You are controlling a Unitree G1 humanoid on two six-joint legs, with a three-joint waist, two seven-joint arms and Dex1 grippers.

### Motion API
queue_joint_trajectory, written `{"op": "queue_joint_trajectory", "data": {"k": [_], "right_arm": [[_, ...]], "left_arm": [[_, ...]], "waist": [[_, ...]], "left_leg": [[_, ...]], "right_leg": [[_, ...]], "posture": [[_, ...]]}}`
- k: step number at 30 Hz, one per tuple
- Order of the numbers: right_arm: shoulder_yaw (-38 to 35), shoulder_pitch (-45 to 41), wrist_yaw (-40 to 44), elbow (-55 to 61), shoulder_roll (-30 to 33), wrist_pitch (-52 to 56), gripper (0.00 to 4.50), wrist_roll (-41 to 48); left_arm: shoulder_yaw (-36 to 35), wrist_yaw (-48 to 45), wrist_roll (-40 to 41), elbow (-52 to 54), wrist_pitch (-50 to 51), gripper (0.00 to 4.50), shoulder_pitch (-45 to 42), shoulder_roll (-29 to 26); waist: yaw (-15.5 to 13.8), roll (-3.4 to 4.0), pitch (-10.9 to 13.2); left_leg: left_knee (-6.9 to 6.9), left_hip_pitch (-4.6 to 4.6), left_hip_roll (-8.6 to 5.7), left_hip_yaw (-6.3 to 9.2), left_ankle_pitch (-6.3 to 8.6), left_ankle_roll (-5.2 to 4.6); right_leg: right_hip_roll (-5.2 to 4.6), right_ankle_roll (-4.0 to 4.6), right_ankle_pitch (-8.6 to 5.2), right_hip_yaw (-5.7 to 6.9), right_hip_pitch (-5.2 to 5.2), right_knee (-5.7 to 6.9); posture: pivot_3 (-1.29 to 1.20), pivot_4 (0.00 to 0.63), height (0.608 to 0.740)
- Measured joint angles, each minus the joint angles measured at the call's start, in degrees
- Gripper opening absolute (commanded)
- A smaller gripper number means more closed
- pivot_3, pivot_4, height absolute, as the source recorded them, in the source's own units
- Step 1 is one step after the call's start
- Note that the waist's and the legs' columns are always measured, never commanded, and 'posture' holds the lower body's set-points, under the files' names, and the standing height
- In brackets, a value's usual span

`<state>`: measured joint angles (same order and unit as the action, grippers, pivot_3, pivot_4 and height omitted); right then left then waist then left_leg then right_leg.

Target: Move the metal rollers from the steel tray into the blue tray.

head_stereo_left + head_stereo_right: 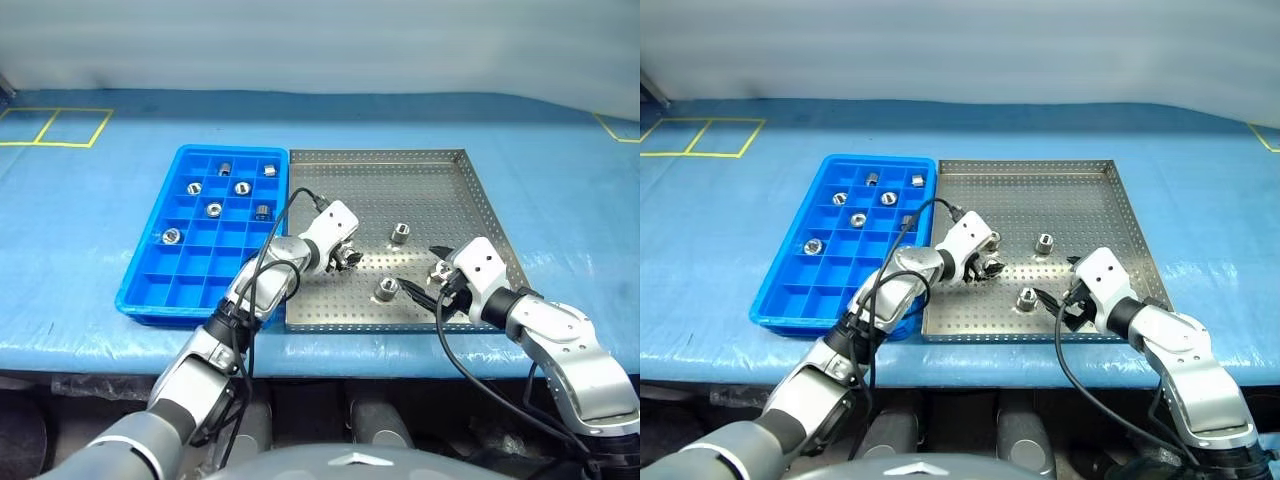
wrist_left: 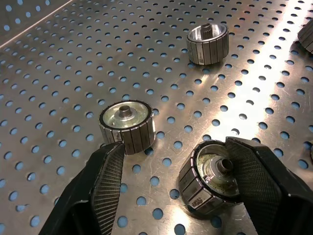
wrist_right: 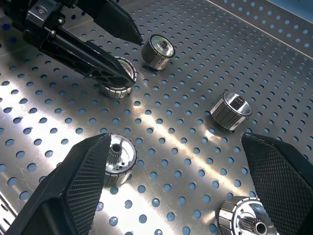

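Note:
The steel tray [image 1: 480,190] lies right of the blue tray [image 1: 150,285]. My left gripper [image 2: 175,146] stands open, low over the steel tray's floor near its left side. One metal roller [image 2: 214,178] lies between its fingers, close against one pad, and a second roller [image 2: 126,125] stands just beyond the other fingertip. A third roller [image 2: 208,43] is farther off. My right gripper [image 3: 177,138] hangs open over the tray's front right, with a roller [image 3: 115,159] by one finger and another roller [image 3: 230,110] ahead. Several rollers [image 1: 214,209] sit in the blue tray's compartments.
Both trays rest on a blue-covered table [image 1: 90,220] close to its front edge. Yellow tape lines [image 1: 60,125] mark the far left and far right of the cover. A black cable [image 1: 285,215] loops from my left wrist over the seam between the trays.

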<state>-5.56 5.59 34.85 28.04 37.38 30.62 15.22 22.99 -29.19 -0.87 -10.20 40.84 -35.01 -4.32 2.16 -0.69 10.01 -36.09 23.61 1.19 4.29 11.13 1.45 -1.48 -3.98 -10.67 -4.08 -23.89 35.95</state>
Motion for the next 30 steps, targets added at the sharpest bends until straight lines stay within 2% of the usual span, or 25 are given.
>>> {"op": "queue_joint_trajectory", "data": {"k": [1, 2, 4, 9, 17, 22, 30], "right_arm": [[0.09, -0.21, 0.00, -0.02, 0.00, 0.00, 4.50, -0.02], [0.16, -0.43, 0.01, -0.06, 0.00, -0.01, 4.50, -0.03], [0.52, -0.85, 0.03, -0.24, -0.02, -0.01, 4.50, -0.08], [1.19, -2.00, 0.07, -0.74, -0.19, -0.05, 4.50, -0.14], [1.31, -2.14, 0.07, -1.04, -0.35, -0.17, 4.50, -0.37], [1.92, -2.26, 0.04, -1.29, -0.91, -0.34, 4.50, -0.60], [3.02, -3.04, 0.12, -3.06, -1.52, -0.66, 4.50, -1.29]], "left_arm": [[0.04, -0.17, -0.04, 0.01, 0.14, 3.57, 0.02, 0.00], [0.07, -0.33, -0.07, 0.01, 0.20, 3.29, 0.03, 0.01], [0.10, -0.62, -0.09, 0.00, 0.22, 3.01, 0.06, 0.03], [0.05, -0.76, -0.19, -0.01, 0.70, 1.46, 0.14, 0.34], [-0.21, -0.74, -0.11, 0.83, 1.32, 1.46, 0.28, 0.25], [-5.07, -0.35, 3.56, 2.94, 2.07, 1.46, 2.67, 1.55], [-13.44, 2.45, 9.93, 15.02, 4.09, 1.46, 6.26, 2.46]], "waist": [[0.01, 0.00, 0.00], [0.01, 0.00, 0.00], [0.01, 0.00, 0.00], [-0.05, 0.01, -0.01], [-0.07, 0.03, -0.02], [-0.10, 0.02, -0.02], [-0.27, 0.02, -0.02]], "left_leg": [[0.00, 0.00, 0.00, 0.00, 0.00, 0.00], [0.00, 0.00, 0.00, 0.00, 0.00, 0.00], [0.00, -0.01, 0.00, 0.00, 0.00, 0.00], [0.00, -0.02, 0.00, 0.01, 0.00, 0.00], [0.00, -0.04, 0.00, 0.01, 0.00, 0.00], [0.00, 0.00, 0.00, 0.01, 0.00, 0.00], [-0.01, -0.03, 0.00, 0.01, 0.00, 0.00]], "right_leg": [[0.00, 0.00, 0.00, 0.00, 0.00, 0.00], [0.00, 0.00, 0.00, 0.00, 0.00, 0.00], [0.00, 0.00, 0.00, 0.00, 0.01, 0.00], [0.00, 0.00, 0.00, 0.00, 0.02, 0.00], [0.00, 0.00, 0.00, 0.00, 0.04, 0.00], [0.00, 0.00, 0.00, 0.01, 0.01, 0.00], [0.00, -0.01, 0.01, 0.00, 0.04, 0.01]], "posture": [[0.00, 0.150, 0.740], [0.00, 0.150, 0.740], [0.01, 0.150, 0.740], [0.01, 0.150, 0.740], [0.01, 0.150, 0.740], [0.01, 0.150, 0.740], [0.05, 0.150, 0.740]]}}
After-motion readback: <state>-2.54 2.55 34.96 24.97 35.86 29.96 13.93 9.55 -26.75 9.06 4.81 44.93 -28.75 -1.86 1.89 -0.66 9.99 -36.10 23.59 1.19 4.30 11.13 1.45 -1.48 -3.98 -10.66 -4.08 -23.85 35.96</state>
